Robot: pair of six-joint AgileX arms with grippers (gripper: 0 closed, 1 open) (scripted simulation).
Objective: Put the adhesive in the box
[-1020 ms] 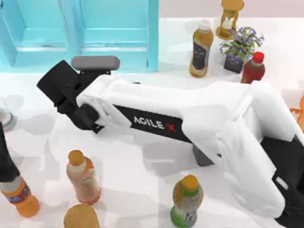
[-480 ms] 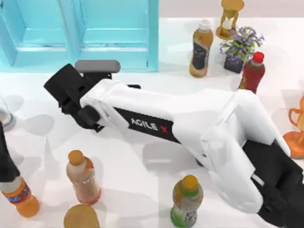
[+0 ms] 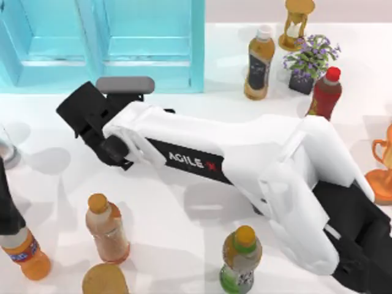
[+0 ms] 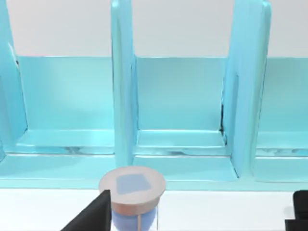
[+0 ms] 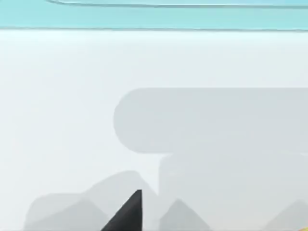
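At the far left edge of the table our left arm [image 3: 5,205] stands low beside an orange drink bottle [image 3: 27,254], and a glass [image 3: 6,150] sits just beyond it. Our left claw [image 4: 199,208] is open, its two dark tips wide apart. It faces the turquoise box [image 4: 173,96], with the glass close in front of it on the white table [image 4: 216,209]. The box [image 3: 197,49] fills the far left of the table, open-topped, with an upright divider [image 3: 89,30] inside. Our right claw [image 3: 84,115] sits low over the table just in front of the box's near wall, on an arm [image 3: 245,153] stretched across from the near right. Whether it is open, closed or gripping anything we cannot tell, and where the glue bottle is we cannot tell either. Near the front stand a pale bottle with an orange cap [image 3: 108,228] and a green bottle [image 3: 241,257]. On the right, a tea bottle [image 3: 260,61], an hourglass [image 3: 297,23], a potted plant [image 3: 310,63] and a red bottle [image 3: 324,94] are grouped at the back. An orange cup [image 3: 382,174] stands at the right edge.
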